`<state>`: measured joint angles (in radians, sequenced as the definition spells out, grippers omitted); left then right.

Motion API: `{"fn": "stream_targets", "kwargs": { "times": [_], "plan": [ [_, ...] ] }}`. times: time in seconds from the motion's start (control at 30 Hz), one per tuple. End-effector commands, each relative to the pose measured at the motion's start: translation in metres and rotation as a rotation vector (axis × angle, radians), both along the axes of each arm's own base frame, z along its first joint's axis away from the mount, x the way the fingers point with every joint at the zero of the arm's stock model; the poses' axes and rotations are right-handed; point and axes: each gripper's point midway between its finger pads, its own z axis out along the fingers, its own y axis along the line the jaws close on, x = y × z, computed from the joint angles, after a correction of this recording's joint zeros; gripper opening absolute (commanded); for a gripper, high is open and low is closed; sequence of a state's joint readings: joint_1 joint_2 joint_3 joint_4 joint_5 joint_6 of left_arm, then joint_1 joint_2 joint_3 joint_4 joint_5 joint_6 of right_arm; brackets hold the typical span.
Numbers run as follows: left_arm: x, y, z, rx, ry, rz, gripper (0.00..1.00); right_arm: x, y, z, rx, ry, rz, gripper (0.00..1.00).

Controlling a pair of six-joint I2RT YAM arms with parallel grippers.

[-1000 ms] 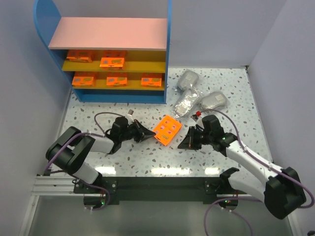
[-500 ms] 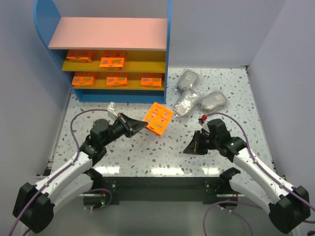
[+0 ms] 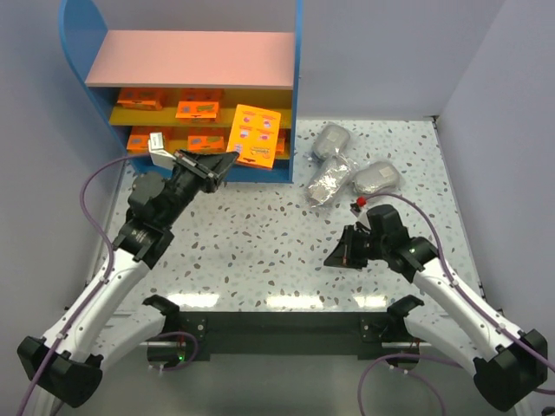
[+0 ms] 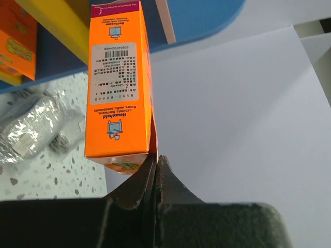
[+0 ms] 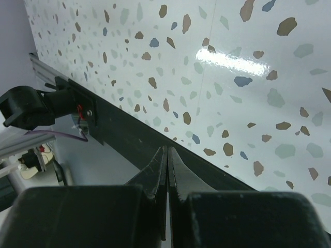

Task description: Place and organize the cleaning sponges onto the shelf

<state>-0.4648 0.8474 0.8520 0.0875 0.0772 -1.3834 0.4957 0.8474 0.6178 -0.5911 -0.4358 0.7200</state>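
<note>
An orange pack [image 3: 255, 135] is pinched by the left pincer [image 3: 224, 165] and held raised just before the shelf [image 3: 191, 59]. The right pincer [image 3: 335, 259] is pressed together on nothing, well apart from the shelf.

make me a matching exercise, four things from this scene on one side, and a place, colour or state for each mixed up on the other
1 left gripper
2 right gripper
3 grey bundles
4 top board

a pink
b shut, empty
c on the table, right of the shelf
d shut on an orange pack

Pairs: 1-d, 2-b, 3-c, 4-a
</note>
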Motion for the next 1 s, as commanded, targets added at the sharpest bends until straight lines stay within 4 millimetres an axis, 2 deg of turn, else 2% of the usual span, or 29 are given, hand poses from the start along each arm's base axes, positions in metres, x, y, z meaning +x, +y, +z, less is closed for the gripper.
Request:
{"fn": "stream_targets", "kwargs": {
  "times": [0.0, 0.03, 0.1, 0.13, 0.23, 0.33, 0.4, 0.6, 0.97],
  "plan": [
    [0.025, 0.015, 0.007, 0.013, -0.007, 0.076, 0.00, 0.004, -0.001, 0.018, 0.006, -0.052, 0.000, 0.00],
    [0.036, 0.020, 0.006, 0.010, -0.016, 0.092, 0.00, 0.003, -0.001, 0.019, 0.007, -0.053, -0.002, 0.00],
    [0.044, 0.021, 0.008, 0.005, -0.013, 0.087, 0.00, 0.002, -0.002, 0.020, 0.006, -0.059, -0.002, 0.00],
    [0.056, 0.023, 0.004, 0.009, -0.004, 0.098, 0.00, 0.002, -0.002, 0.022, 0.009, -0.063, -0.003, 0.00],
    [0.072, 0.020, 0.011, -0.002, -0.036, 0.083, 0.00, 0.002, -0.004, 0.024, 0.008, -0.073, -0.007, 0.00],
    [0.082, 0.016, 0.029, -0.025, -0.092, 0.072, 0.00, 0.002, -0.005, 0.026, 0.001, -0.078, -0.007, 0.00],
    [0.089, 0.013, 0.030, -0.031, -0.095, 0.068, 0.00, 0.001, -0.006, 0.025, -0.007, -0.080, 0.001, 0.00],
    [0.095, 0.008, 0.028, -0.069, -0.085, 0.039, 0.00, -0.001, -0.009, 0.023, -0.016, -0.078, -0.002, 0.00],
    [0.076, 0.011, 0.038, -0.088, -0.071, 0.023, 0.00, 0.002, -0.004, 0.018, -0.012, -0.067, 0.006, 0.00]
  ]
}}
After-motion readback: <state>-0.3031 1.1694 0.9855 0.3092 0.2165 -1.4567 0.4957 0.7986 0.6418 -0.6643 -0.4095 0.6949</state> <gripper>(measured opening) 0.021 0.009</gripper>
